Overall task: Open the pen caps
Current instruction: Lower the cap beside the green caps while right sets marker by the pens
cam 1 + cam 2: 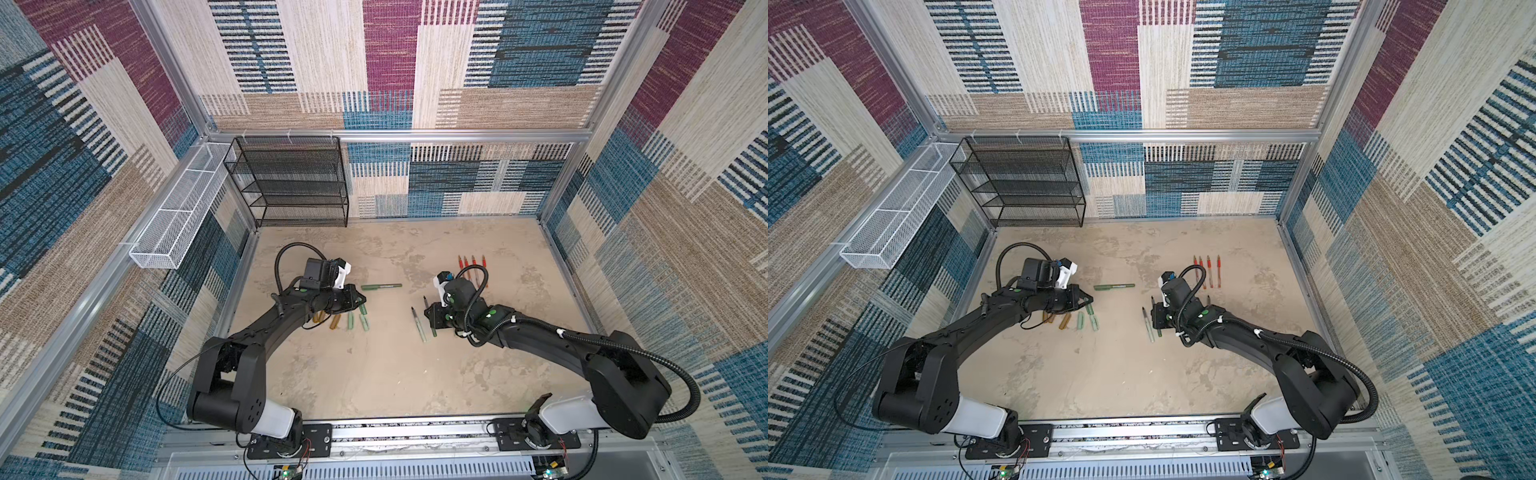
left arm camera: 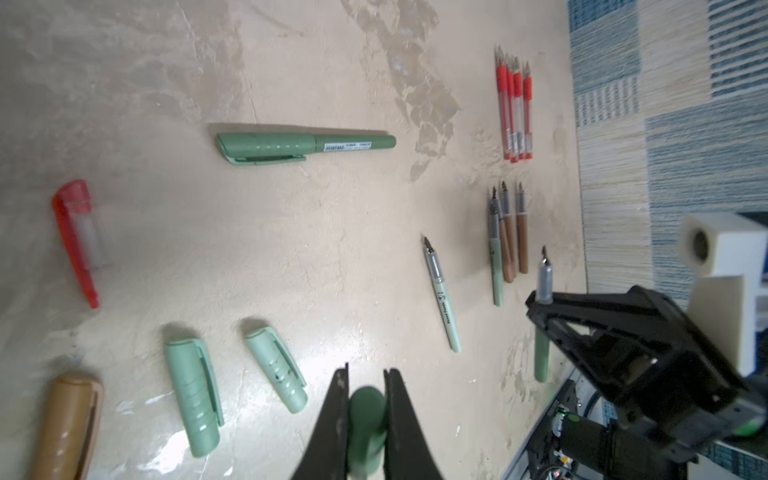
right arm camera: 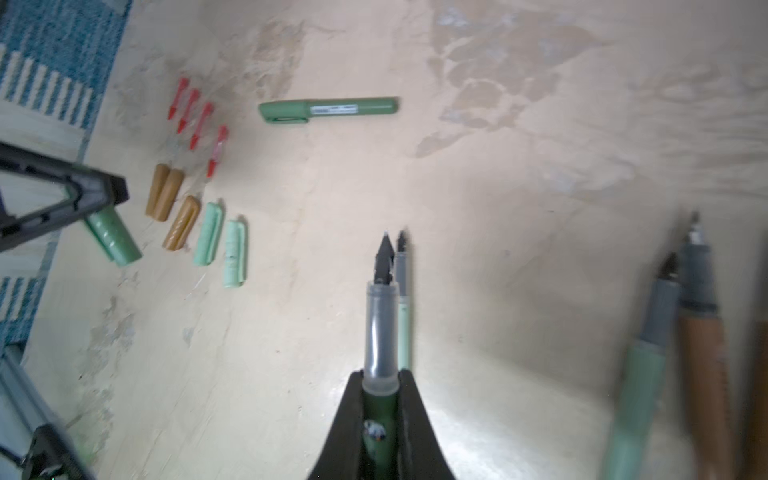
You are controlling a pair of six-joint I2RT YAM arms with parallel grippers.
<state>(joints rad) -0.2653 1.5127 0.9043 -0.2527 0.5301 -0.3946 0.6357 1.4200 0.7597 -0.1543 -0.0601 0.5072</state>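
The left jaws were clenched on a dark green cap (image 2: pixel 368 415) beside the loose caps (image 2: pixel 193 395) on the worktop (image 1: pixel 374 374). The right jaws gripped an uncapped dark green pen (image 3: pixel 380 328). A capped green pen (image 1: pixel 381 286) lay between them.

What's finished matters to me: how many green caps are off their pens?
3. Two mint caps lie side by side on the table; a darker green cap is gripped in the left hand. None seems hidden.

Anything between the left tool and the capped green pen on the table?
Nothing visible: bare table lies between the left tool and the capped green pen. The tool is shut on a dark green cap, though.
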